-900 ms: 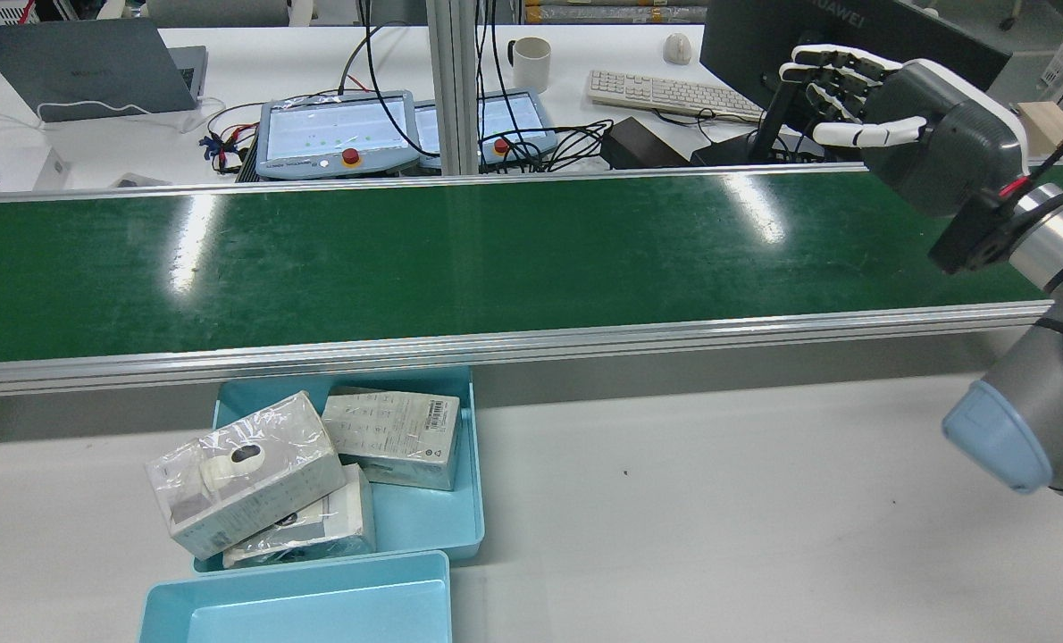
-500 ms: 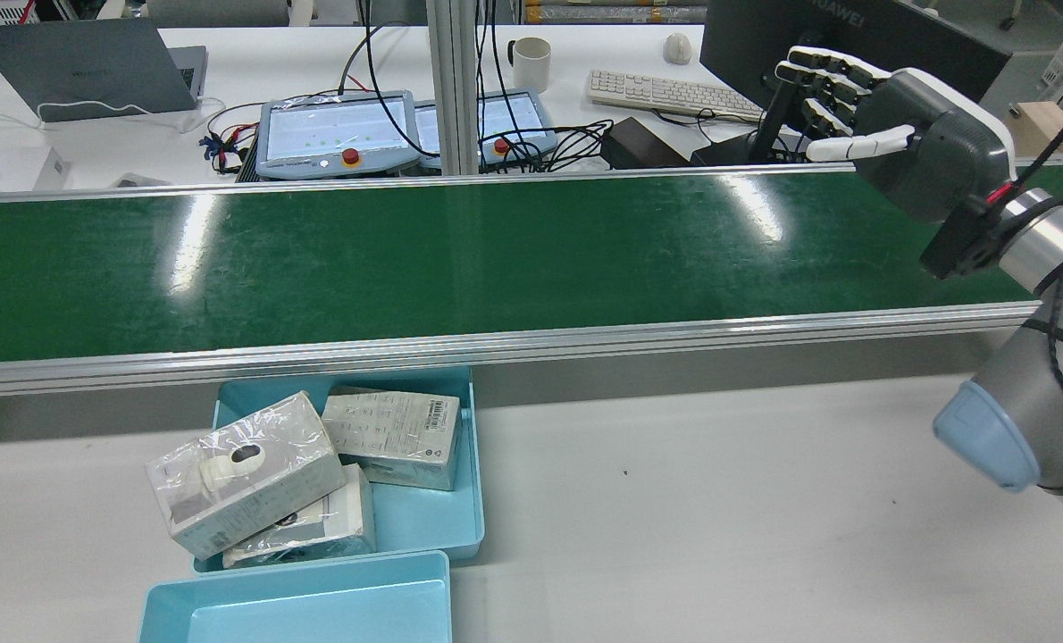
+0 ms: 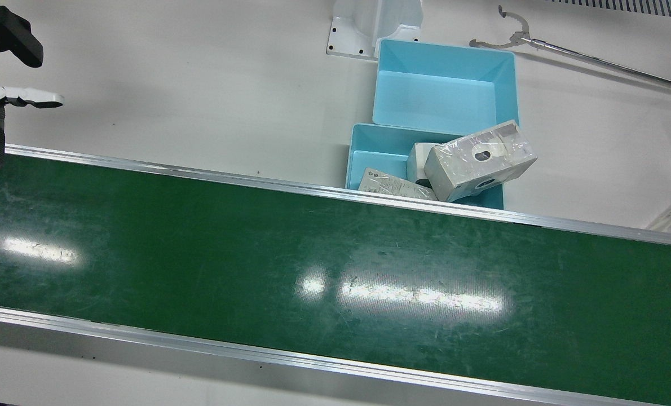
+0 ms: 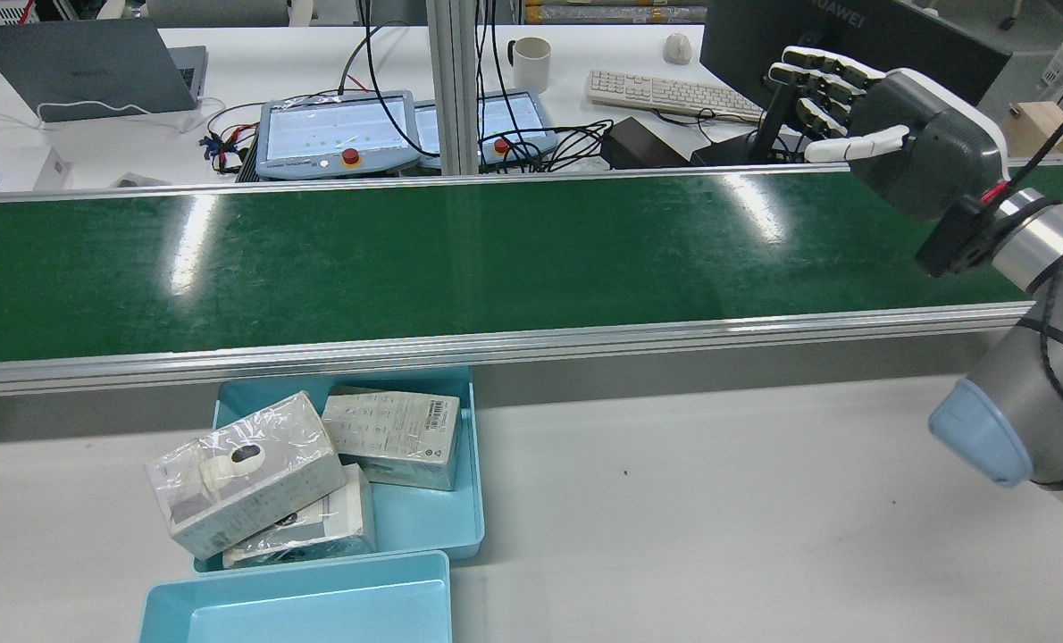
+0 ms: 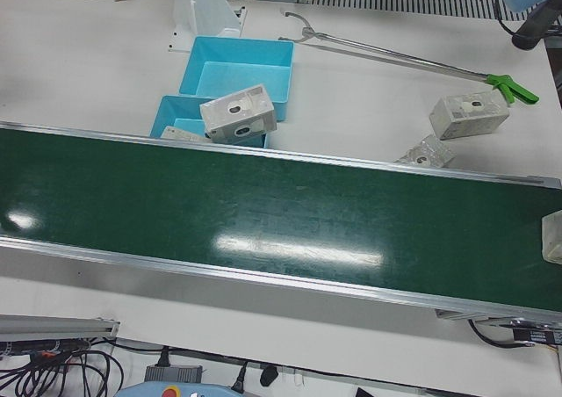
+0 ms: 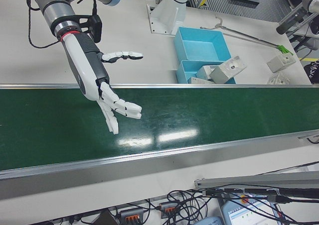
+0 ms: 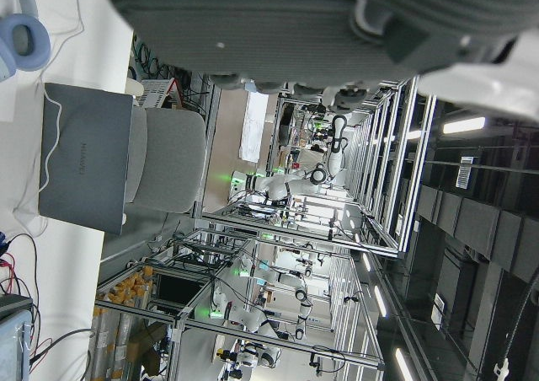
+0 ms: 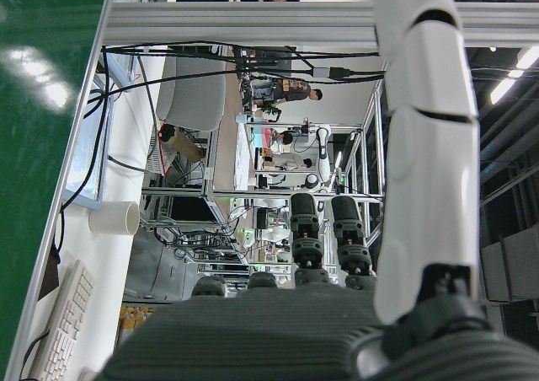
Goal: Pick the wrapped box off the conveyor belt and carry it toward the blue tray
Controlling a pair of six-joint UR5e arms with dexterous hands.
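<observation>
A wrapped box (image 5: 553,237) rides the green conveyor belt (image 5: 263,212) at the far right edge of the left-front view, half cut off. My right hand (image 4: 889,125) hovers above the other end of the belt (image 4: 496,250), open, fingers spread, holding nothing; it also shows in the right-front view (image 6: 107,98). Of my left hand the dark palm (image 7: 337,10), blurred white thumb and finger knuckles show in its own view. A blue tray (image 4: 473,500) below the belt's near rail holds three wrapped boxes, the top one (image 4: 246,473) tilted over its rim. A second blue tray (image 4: 299,598) stands beside it.
Two more wrapped boxes (image 5: 470,114) (image 5: 424,152) lie on the white table past the trays, beside a long reach-grabber tool (image 5: 395,56). Beyond the belt's far rail are teach pendants (image 4: 335,134), a keyboard (image 4: 665,94) and a mug (image 4: 531,62).
My right hand has drifted slightly left over the belt's end and stayed open. The boxes in the tray have not moved.
</observation>
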